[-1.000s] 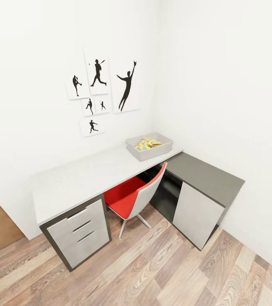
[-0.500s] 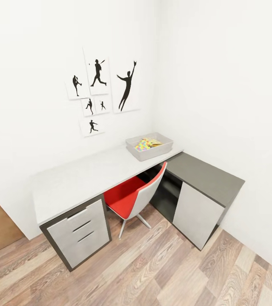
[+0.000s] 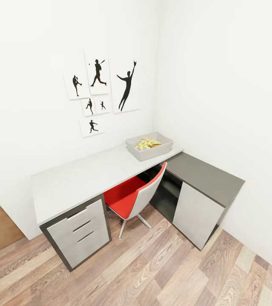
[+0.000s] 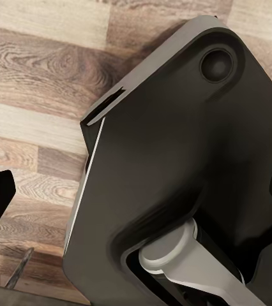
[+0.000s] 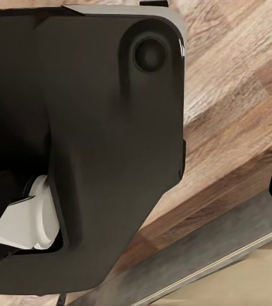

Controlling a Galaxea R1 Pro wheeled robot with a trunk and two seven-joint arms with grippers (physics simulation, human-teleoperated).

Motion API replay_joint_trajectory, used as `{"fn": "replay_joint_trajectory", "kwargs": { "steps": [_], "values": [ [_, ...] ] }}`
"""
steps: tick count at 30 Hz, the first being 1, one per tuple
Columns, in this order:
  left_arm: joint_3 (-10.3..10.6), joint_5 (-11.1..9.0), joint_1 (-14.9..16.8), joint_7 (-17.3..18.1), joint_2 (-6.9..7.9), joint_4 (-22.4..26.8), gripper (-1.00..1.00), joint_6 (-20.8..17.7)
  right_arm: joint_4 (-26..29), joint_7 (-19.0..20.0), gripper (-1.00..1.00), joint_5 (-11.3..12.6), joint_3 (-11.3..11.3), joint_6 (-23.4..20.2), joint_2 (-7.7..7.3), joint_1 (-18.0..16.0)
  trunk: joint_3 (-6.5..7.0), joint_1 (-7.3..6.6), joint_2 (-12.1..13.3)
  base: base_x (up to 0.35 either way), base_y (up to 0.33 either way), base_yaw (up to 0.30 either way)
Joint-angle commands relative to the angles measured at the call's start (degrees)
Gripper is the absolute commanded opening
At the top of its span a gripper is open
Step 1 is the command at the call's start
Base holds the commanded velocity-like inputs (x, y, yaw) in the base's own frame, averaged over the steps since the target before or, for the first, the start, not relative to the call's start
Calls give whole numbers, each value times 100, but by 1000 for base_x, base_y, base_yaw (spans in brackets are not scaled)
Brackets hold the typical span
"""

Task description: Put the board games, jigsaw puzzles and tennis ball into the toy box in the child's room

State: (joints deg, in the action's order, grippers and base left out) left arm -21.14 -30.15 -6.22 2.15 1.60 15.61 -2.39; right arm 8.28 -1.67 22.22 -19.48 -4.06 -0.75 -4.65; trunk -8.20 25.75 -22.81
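Toy box (image 3: 149, 146) sits at counter (image 3: 80, 178) corner, colourful toys inside. Pincer state: cannot tell, either arm. Risk: red chair (image 3: 133, 197) blocks approach; base could clip it.

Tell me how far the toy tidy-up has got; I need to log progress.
Done, apparently: the shallow grey toy box at the far end of the pale L-shaped desk already holds something colourful, though what and how many items cannot be told. In hand: nothing visible; the wrist views face dark robot housing over the wood-plank floor. Left: no loose toys show on the desk; the bed is out of view, so its board games remain unconfirmed.
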Motion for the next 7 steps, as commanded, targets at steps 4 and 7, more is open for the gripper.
{"fn": "replay_joint_trajectory", "kwargs": {
  "steps": [4, 7],
  "values": [
    [-22, -44, -2, 22, -2, 13, 100, -25, 16, -18, 100, 48, -48, -34, -4, 0, -10, 3, -10, 0, 0, 0],
    [-20, -44, -2, 22, -2, 13, 100, -25, 16, -18, 100, 50, -47, -34, -4, 0, -10, 3, -10, 0, 0, 0]
  ]
}}
